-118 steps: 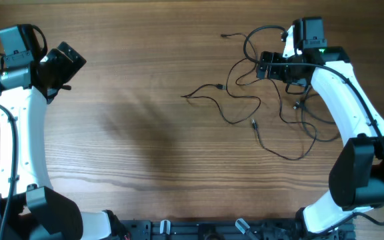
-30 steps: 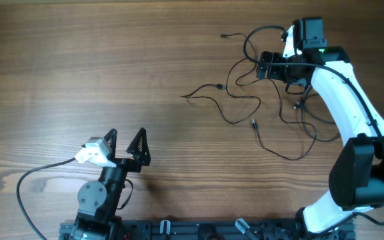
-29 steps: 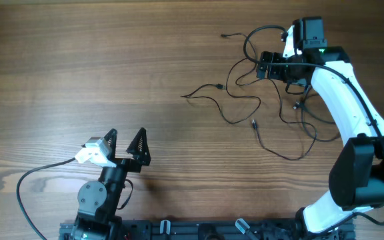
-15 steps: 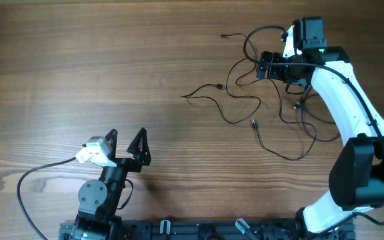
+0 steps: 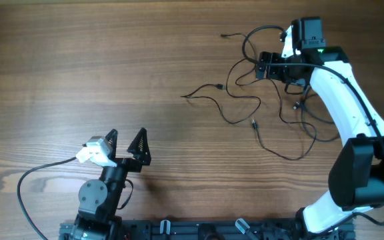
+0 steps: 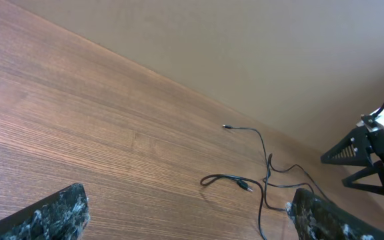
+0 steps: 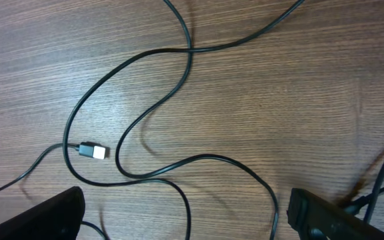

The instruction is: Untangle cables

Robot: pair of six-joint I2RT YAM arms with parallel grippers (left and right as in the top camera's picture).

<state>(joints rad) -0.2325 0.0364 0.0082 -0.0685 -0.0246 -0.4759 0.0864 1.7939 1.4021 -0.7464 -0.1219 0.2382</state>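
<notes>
The tangled cables [image 5: 255, 100] lay far right on the tabletop [image 5: 112, 60], the right tool [image 5: 263, 67] spread wide over them and the left tool [image 5: 127, 133] wide, empty, near left, so pinching one strand seemed next.

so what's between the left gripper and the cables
Only bare wooden table between the open left gripper and the cables; nothing else lies there, as the overhead view shows.
</notes>
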